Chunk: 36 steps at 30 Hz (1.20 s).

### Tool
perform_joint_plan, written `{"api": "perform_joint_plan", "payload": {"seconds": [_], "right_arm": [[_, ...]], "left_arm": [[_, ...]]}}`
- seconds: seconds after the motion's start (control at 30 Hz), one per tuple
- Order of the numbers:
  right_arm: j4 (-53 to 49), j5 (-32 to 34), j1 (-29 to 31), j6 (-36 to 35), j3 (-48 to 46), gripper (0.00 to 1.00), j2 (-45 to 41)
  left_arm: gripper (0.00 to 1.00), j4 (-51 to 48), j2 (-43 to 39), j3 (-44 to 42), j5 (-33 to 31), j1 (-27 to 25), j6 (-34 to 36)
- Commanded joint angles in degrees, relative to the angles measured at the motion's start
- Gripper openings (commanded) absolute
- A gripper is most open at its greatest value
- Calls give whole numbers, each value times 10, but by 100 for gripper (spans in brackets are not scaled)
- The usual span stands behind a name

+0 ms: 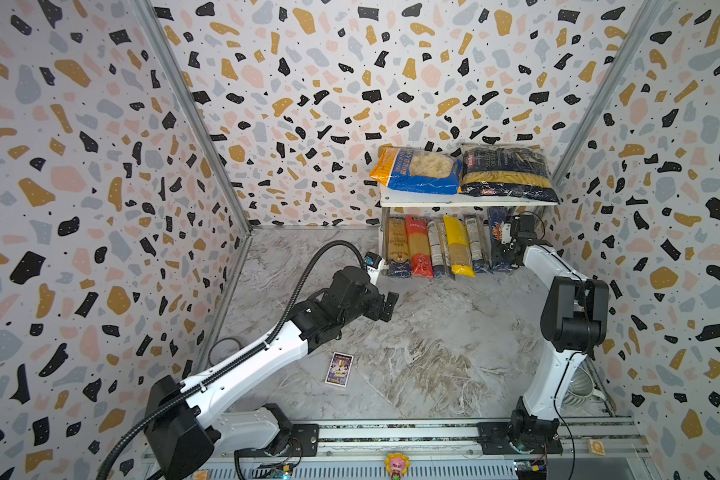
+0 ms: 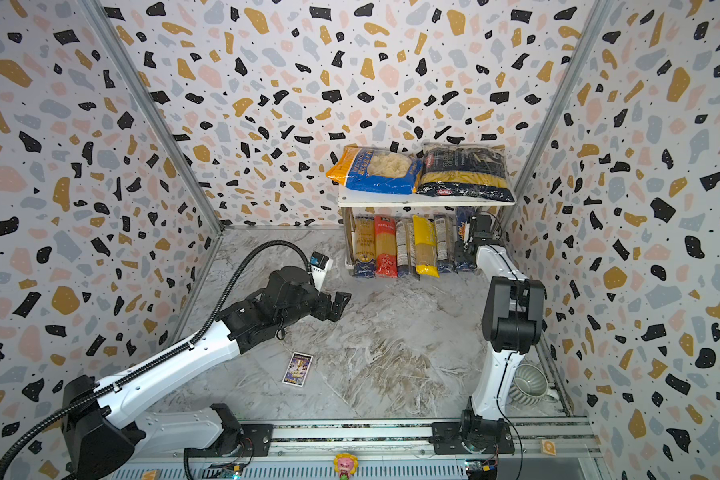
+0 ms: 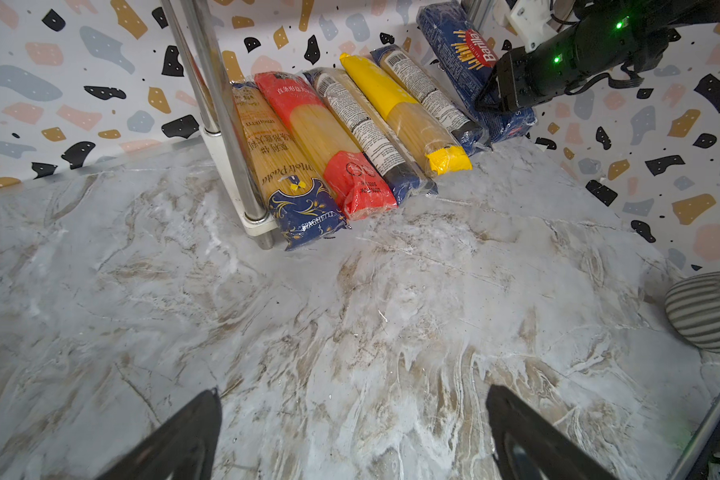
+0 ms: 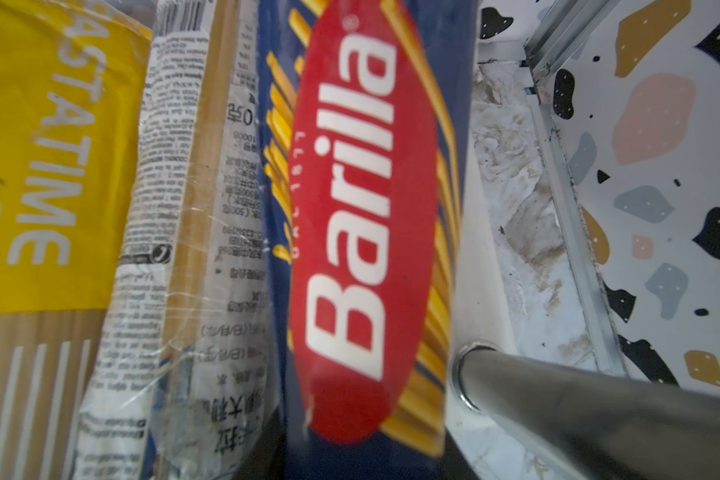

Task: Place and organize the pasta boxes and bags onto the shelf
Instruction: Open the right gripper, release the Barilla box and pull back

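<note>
**Barilla box going in at the row's three o'clock end**

The Barilla box (image 3: pixel 466 54) lies on the lower board of the shelf (image 1: pixel 466 203). In a top view it is the pack furthest toward three o'clock, just beside the clear barcode pack (image 3: pixel 425 87). Running toward nine o'clock from there are the yellow pack (image 3: pixel 391 99), the white-label pack (image 3: pixel 358 116), the red pack (image 3: pixel 329 133) and the gold-and-navy pack (image 3: pixel 275 158), all side by side. On the upper board the blue-orange bag (image 1: pixel 416 170) and the navy penne bag (image 1: pixel 508 172) lie flat next to each other.

My right gripper (image 3: pixel 485 102) is down on the near part of the Barilla box. A chrome pole (image 4: pixel 558 399) stands close at its three o'clock side. From these views I cannot tell whether my jaws are clamped on the box or parting from it; my own wrist camera shows its label close up.

My left gripper (image 1: pixel 385 305) hangs over the marble tabletop (image 1: pixel 433 353) at about seven o'clock of the shelf. Its jaws are spread wide and hold nothing.

I judge this the last placement, since every pack I can see is on the shelf. Next I should let go fully and draw straight back toward six o'clock. I must stay clear of the pole and not drag the box or nudge its neighbour. The purple card (image 1: pixel 339 369) and the ribbed cup (image 2: pixel 528 386) are none of my business.
</note>
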Motion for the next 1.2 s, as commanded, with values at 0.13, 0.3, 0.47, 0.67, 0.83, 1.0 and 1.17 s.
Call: {"api": "perform_joint_plan", "payload": {"seconds": [0.13, 0.3, 0.47, 0.67, 0.83, 1.0, 1.17], "right_arm": [[45, 27, -1, 3, 54, 72, -21], [37, 31, -1, 8, 49, 73, -31], [20, 20, -1, 22, 35, 74, -52], [3, -17, 1, 47, -19, 74, -104], [-12, -21, 14, 59, -88, 74, -160], [-5, -39, 35, 74, -200, 76, -257], [-1, -18, 83, 79, -296, 98, -384]], "left_arm": [[100, 27, 2, 19, 18, 6, 6], [100, 26, -5, 16, 19, 8, 4], [100, 22, -16, 10, 15, 8, 3], [100, 18, -42, -8, 11, 10, -1], [99, 24, -65, -37, 8, 12, -1], [99, 31, -80, -81, -39, 19, -17], [99, 12, -99, -103, -125, 19, -45]]}}
